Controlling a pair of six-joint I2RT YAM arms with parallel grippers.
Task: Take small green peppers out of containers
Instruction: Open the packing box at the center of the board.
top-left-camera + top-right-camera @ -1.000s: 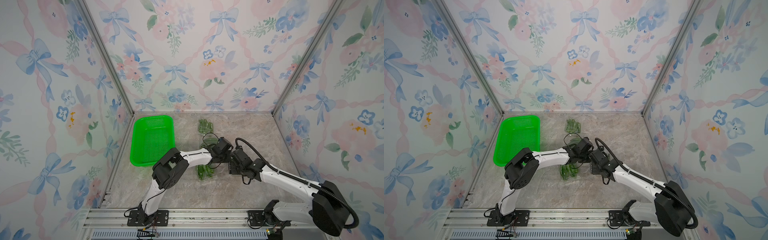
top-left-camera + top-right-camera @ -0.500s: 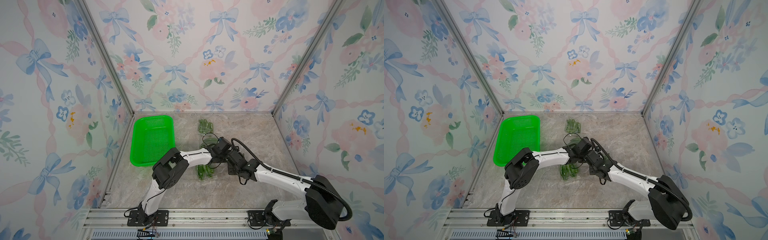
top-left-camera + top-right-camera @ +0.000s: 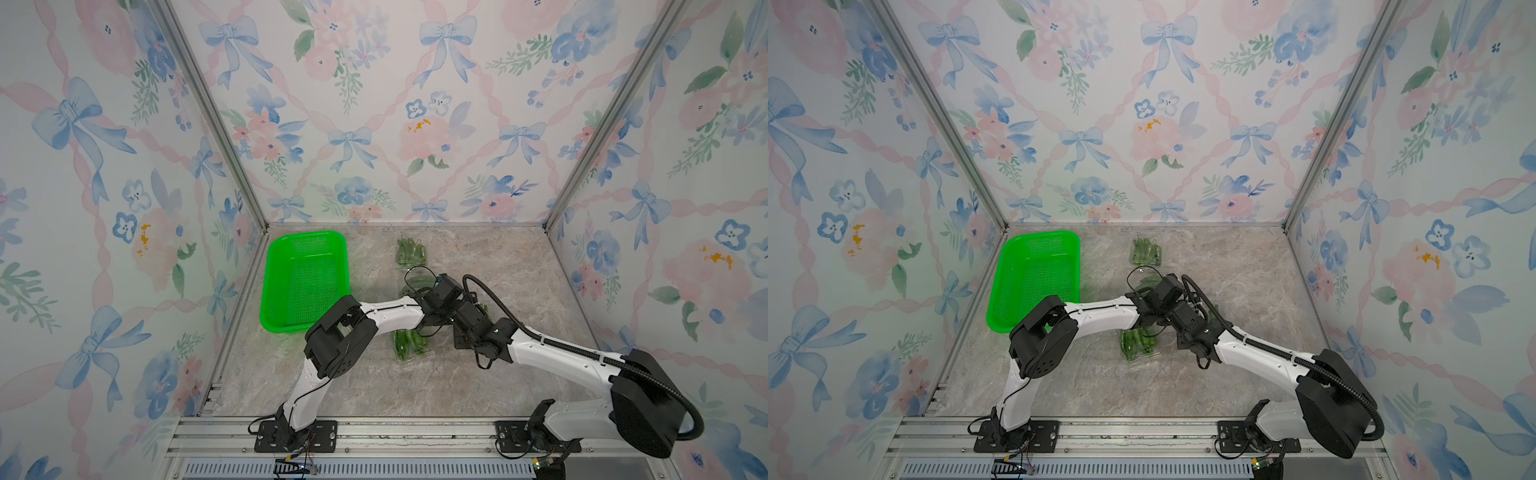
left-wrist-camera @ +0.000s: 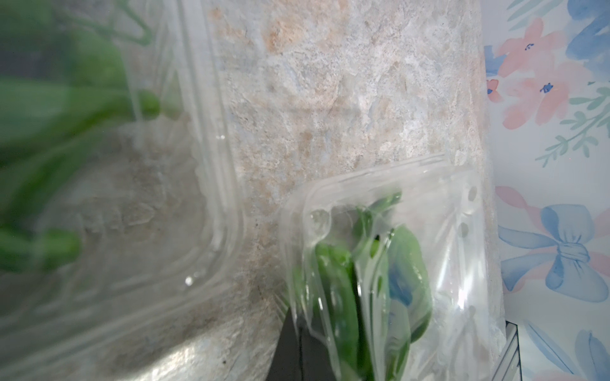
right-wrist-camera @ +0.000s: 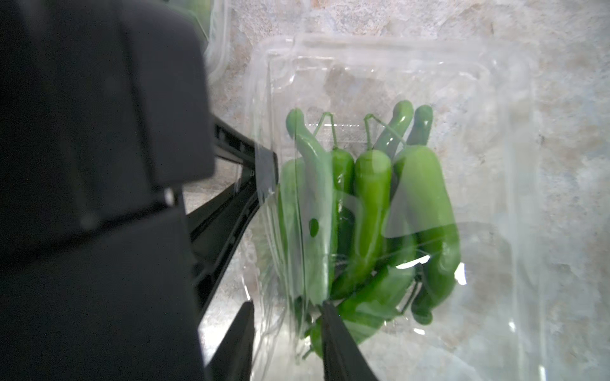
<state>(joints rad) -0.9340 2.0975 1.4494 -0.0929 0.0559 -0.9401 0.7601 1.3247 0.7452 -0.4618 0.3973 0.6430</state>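
Note:
A clear container [image 5: 396,204] holding several small green peppers [image 5: 369,204] lies on the marble table. My left gripper [image 4: 298,326] is shut on that container's [image 4: 379,264] rim; from the right wrist, its black fingers [image 5: 262,168] show pinching the edge. My right gripper [image 5: 287,313] is open, its fingers [image 5: 333,336] standing either side of the container's near edge, clear plastic between them. In both top views the two wrists meet mid-table and hide this grip. More containers of peppers lie at the back [image 3: 411,253] and in front [image 3: 409,343].
A bright green perforated basket [image 3: 305,282] stands at the back left by the wall. Another clear container [image 4: 115,198] lies close beside the held one. Floral walls enclose the table on three sides; the arms' bases sit on the front rail.
My right arm has reached further left toward the left gripper, and its jaws have narrowed around the container's edge. The left arm has stayed put, still shut.

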